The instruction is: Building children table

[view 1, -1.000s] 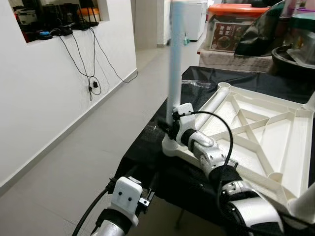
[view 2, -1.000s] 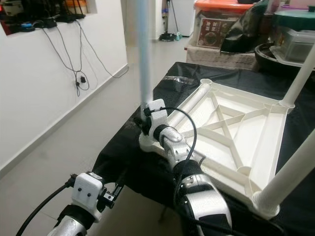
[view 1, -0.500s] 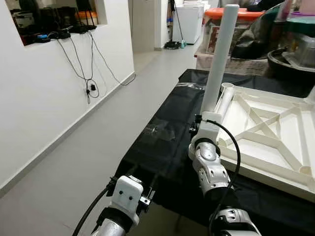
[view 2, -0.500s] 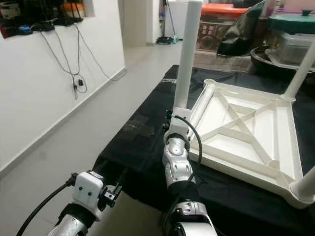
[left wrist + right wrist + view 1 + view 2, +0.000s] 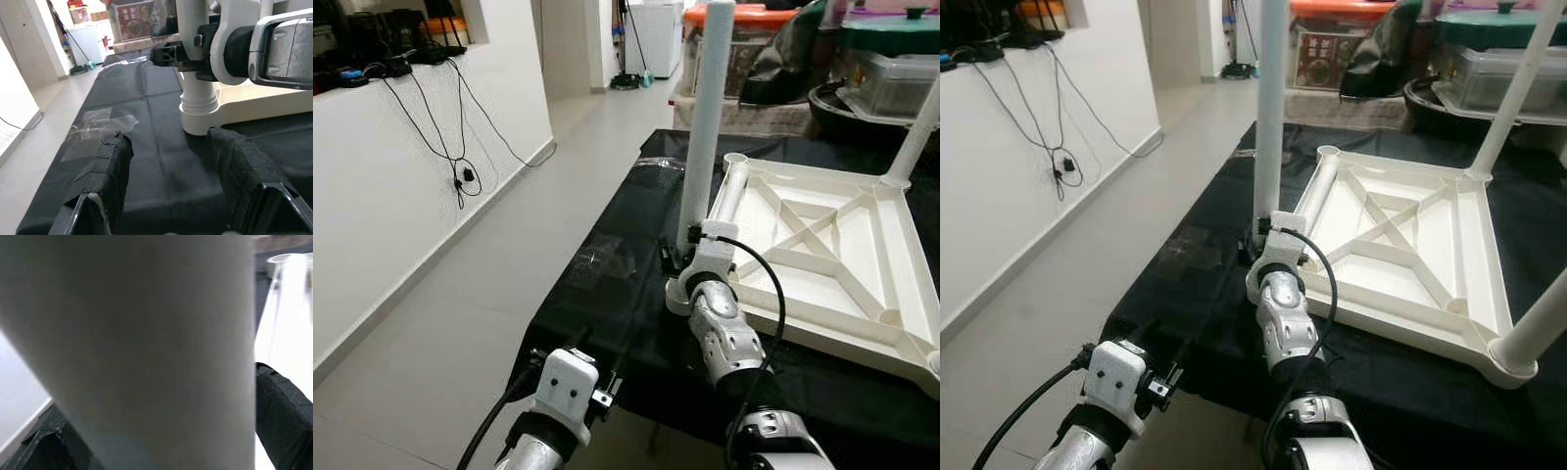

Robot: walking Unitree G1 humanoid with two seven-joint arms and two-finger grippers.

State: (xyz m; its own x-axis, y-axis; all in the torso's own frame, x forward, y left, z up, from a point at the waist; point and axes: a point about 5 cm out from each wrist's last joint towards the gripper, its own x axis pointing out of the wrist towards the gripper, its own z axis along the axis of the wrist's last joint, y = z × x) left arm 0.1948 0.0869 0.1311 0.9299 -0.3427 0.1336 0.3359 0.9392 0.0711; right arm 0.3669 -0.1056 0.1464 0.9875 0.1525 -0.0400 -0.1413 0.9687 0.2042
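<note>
Scene: a white moulded plastic tabletop is lying upside down on a black-draped bench, ribs facing up, so the legs can be socketed from above.
Right gripper: its jaws are clamping the lower end of a white round plastic table leg, holding it upright in the near-left corner socket; the low grip is likely helping to steer the foot into the collar.
Left gripper: its jaws are standing apart and holding nothing, hovering low at the bench edge just short of the socket, seemingly in reserve.
Other legs: a second white leg is standing at the far-right corner and a third white leg at the near-right.
Remaining: the far-left corner socket is still showing open.
Judgement: assembly is looking mostly done.
</note>
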